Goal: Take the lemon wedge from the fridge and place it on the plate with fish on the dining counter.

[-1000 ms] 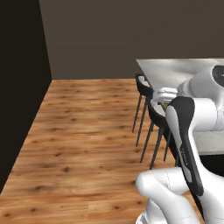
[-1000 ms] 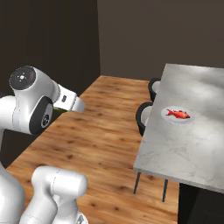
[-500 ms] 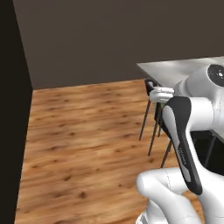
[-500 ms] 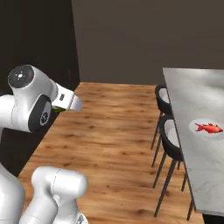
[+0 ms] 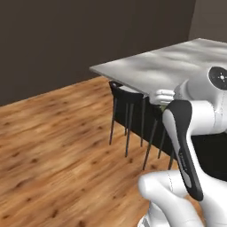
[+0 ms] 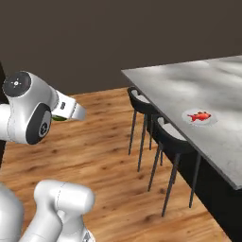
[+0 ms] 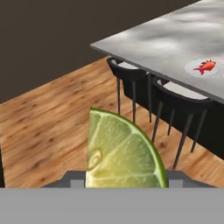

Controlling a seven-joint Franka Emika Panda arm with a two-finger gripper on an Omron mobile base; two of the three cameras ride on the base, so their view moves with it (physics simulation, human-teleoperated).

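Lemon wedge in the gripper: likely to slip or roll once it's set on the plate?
The lemon wedge is probably light for its size. Its glossy cut faces look wet, so it may be slippery between the fingers. With flat faces and a curved rind, it should settle rather than roll on the plate, beside the fish.

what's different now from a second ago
The base has turned, so both base views swung: the grey marble dining counter with its black stools now sits more centrally. Unchanged: the gripper still holds the yellow-green lemon wedge; the red fish remains on its white plate.
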